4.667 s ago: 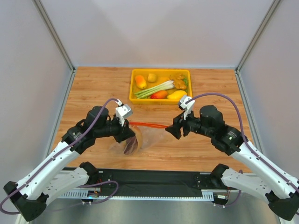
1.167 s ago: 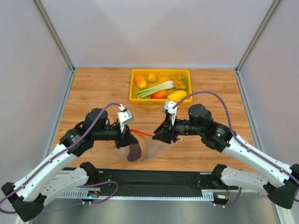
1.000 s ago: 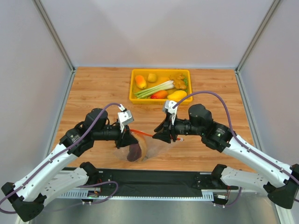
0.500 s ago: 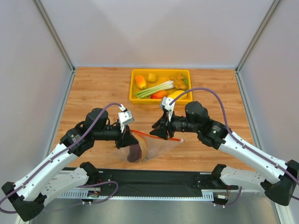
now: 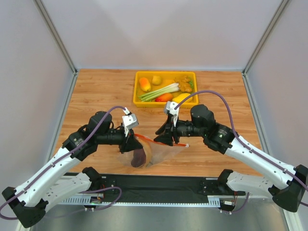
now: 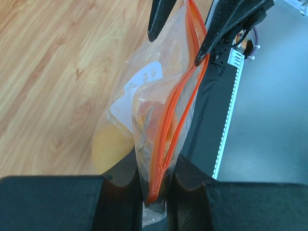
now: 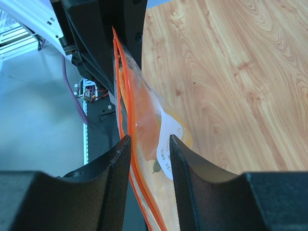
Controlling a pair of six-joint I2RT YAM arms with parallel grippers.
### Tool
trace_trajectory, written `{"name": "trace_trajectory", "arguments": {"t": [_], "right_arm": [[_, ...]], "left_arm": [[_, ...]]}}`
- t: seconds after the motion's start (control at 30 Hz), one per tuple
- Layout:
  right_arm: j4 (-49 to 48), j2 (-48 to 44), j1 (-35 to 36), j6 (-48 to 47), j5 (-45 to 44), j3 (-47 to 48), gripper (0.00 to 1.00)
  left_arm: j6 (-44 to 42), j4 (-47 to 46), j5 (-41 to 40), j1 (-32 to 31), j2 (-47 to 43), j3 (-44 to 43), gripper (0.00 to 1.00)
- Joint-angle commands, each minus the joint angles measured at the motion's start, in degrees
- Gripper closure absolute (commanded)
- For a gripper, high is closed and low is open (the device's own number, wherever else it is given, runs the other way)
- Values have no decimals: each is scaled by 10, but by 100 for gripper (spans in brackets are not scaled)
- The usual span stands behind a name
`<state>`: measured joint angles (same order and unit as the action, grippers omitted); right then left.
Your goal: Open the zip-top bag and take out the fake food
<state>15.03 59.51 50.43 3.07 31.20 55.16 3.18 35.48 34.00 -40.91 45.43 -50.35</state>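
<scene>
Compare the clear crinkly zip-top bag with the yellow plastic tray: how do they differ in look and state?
The clear crinkly zip-top bag is soft and see-through; the yellow plastic tray is stiff and opaque. The left gripper pinches the bag by its red-orange zip strip, near the front edge; the tray lies flat on the wooden table at the far side, untouched. Both hold toy food.

The top camera looks down from high behind the arms, taking in the whole surface (image 5: 96, 91). Each wrist camera looks close along its own fingers (image 6: 187, 175) toward the opposite arm. All three views share the zip-top bag (image 5: 161, 150).
</scene>
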Motion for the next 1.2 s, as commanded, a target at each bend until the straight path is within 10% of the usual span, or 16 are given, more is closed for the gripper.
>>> {"name": "trace_trajectory", "arguments": {"t": [0.0, 1.17], "right_arm": [[-29, -6, -2, 4, 23, 0, 60], [-55, 32, 12, 23, 57, -8, 55]], "left_arm": [[-7, -16, 7, -2, -2, -12, 88], [-9, -9, -2, -2, 10, -15, 87]]}}
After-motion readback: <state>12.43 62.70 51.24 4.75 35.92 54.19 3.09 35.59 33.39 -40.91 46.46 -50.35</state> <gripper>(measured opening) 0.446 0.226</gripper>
